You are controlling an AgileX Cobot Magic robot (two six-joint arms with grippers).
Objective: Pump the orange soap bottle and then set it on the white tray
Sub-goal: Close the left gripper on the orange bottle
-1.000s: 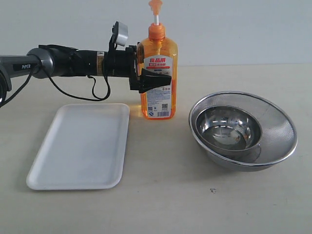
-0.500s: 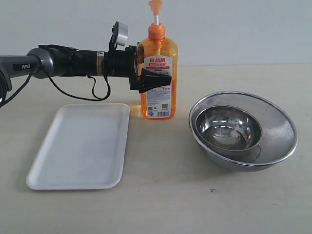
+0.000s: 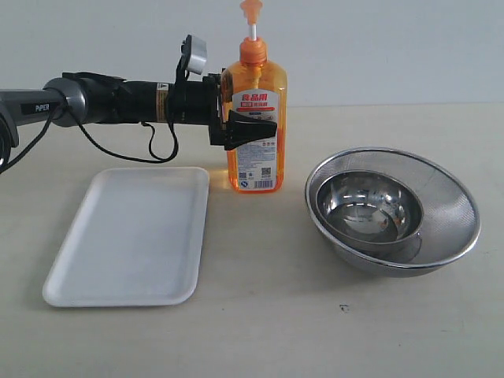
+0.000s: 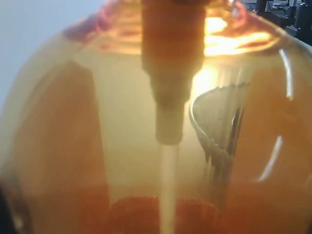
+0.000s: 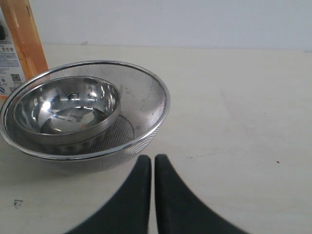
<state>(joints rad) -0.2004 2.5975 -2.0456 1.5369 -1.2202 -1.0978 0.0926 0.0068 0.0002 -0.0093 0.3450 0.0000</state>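
The orange soap bottle stands upright on the table in the upper middle of the exterior view, just beside the upper right corner of the white tray, which lies bare at the lower left. The left gripper reaches in from the left and is open around the bottle at mid-height, one black finger across its front face. The white label carries the red characters "食品用", smaller print too fine to read, and a QR code near its lower edge. The arm bears the word "PiPER" in white at the left edge. The orange pump head sits raised on its white stem. On the right a steel bowl rests inside a wider mesh bowl. In the left wrist view blurred orange plastic fills the frame. The right gripper has its black fingers pressed together, near the mesh bowl.
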